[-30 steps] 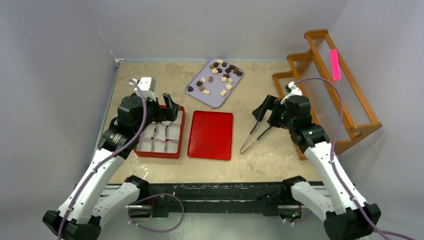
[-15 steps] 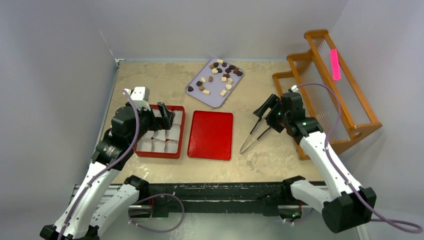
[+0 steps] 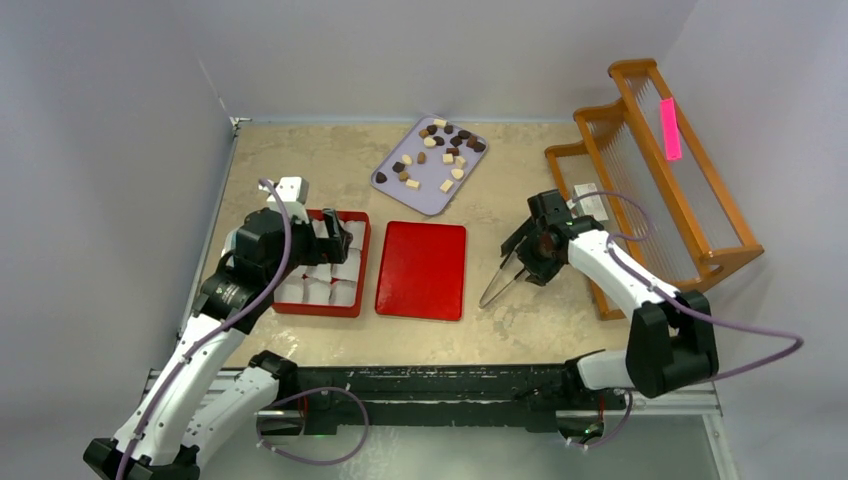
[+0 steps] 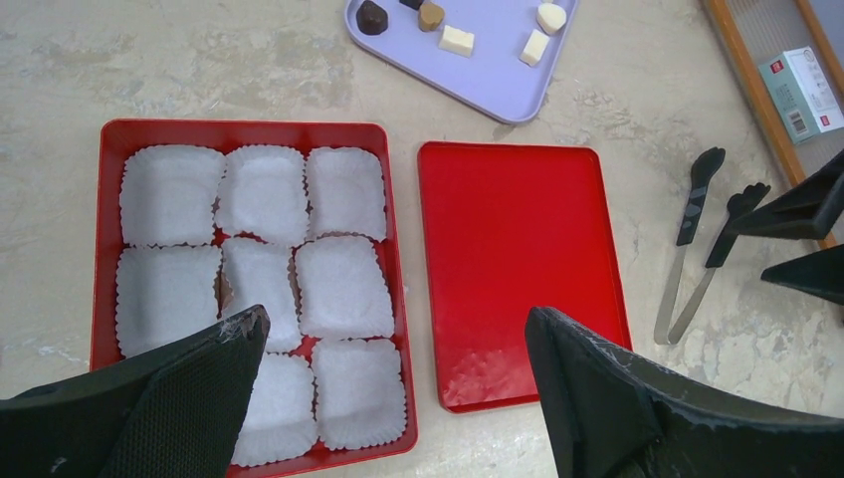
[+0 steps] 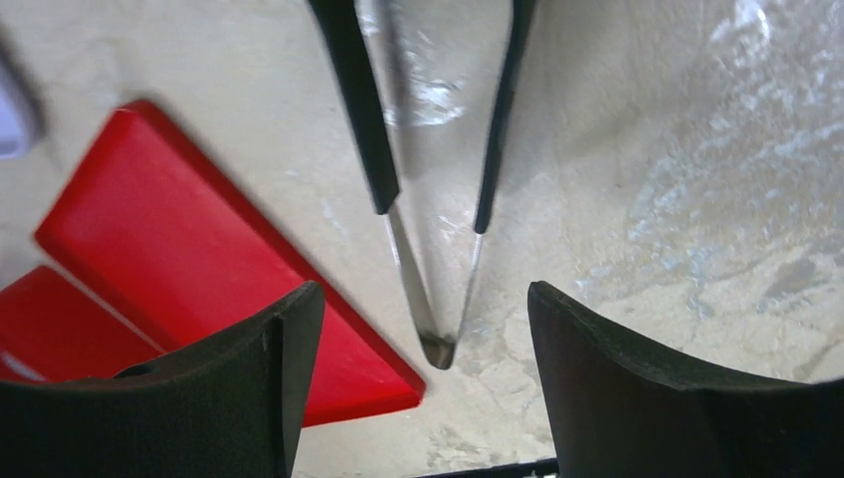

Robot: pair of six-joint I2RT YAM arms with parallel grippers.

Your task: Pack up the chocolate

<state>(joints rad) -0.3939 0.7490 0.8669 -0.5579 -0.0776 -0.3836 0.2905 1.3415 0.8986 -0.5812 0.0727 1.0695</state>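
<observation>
Both arms are bolted at the near edge of the bench. The left arm rises from its base and leans forward, its wrist bent so that the left gripper (image 3: 335, 232) points mostly level, only slightly down, above the red box (image 3: 365, 262). In the left wrist view its fingers (image 4: 199, 398) stand wide apart and hold nothing, framing the box's near end and the near edge of the red lid (image 4: 518, 269). The box carries rows of white paper cups (image 4: 343, 284) packed against one another.

The lid lies flat on the bench just right of the box, apart from it.

The right arm folds sharply at its elbow near the right side of the bench, and its forearm reaches back toward the middle, wrist tipped down. The right gripper (image 3: 522, 255) hangs low over the tongs (image 3: 505, 275), which lie on the bench right of the lid, hinge end nearest. In the right wrist view the fingers (image 5: 289, 339) are spread on either side of the tongs' metal arms with bench showing between finger and metal on both sides, so the gripper is released around them, not clenched.

Farther back, past the lid, a lavender tray (image 3: 432, 200) sits at an angle. The chocolate (image 3: 440, 150) lies scattered on it, cream and dark pieces mixed, well apart from both grippers.

Along the far right stands a wooden rack (image 3: 660, 170) with a pink tag (image 3: 670, 128).
</observation>
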